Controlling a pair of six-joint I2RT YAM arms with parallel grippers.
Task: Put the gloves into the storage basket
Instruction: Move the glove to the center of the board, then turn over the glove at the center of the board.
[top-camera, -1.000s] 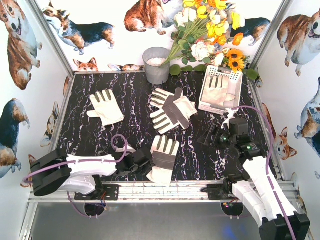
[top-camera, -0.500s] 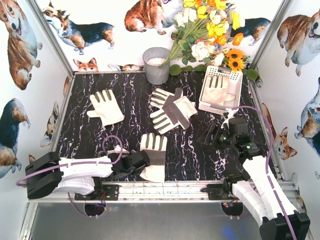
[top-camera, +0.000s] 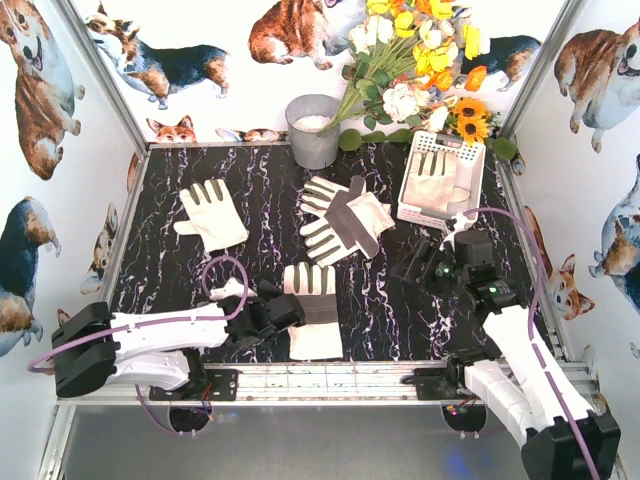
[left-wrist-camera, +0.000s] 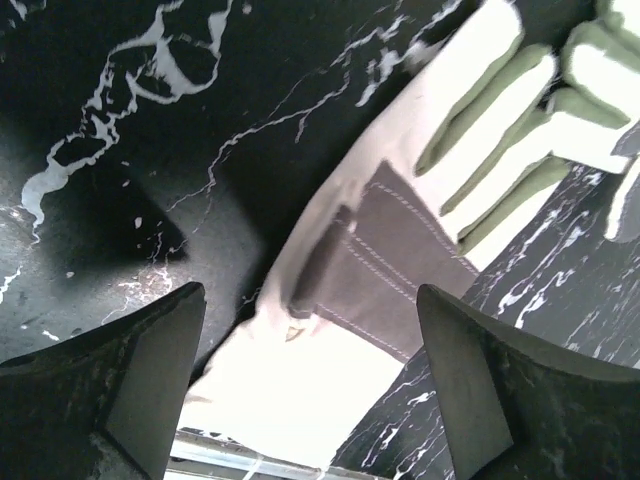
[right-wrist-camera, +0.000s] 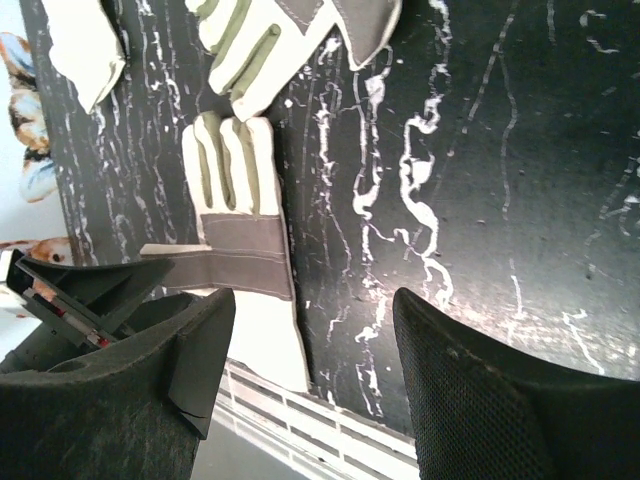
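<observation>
Left gripper (top-camera: 283, 312) is wide open, holding nothing, right over the cream-white fabric glove with grey-brown cuff band (top-camera: 316, 316), which lies front-to-back at the near edge. White perforated plastic basket (top-camera: 447, 146) sits back-right, nearer the right gripper (top-camera: 418, 266).

Bright, even light; soft shadows; wrist cams blurry at near edges.

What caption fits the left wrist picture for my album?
Open left end effector above a cream-white fabric glove with grey-brown patch, lying on the black marbled table.

Cloth gloves (top-camera: 345, 220); smooth marbled table (top-camera: 260, 190); perforated plastic basket (top-camera: 436, 144).
</observation>
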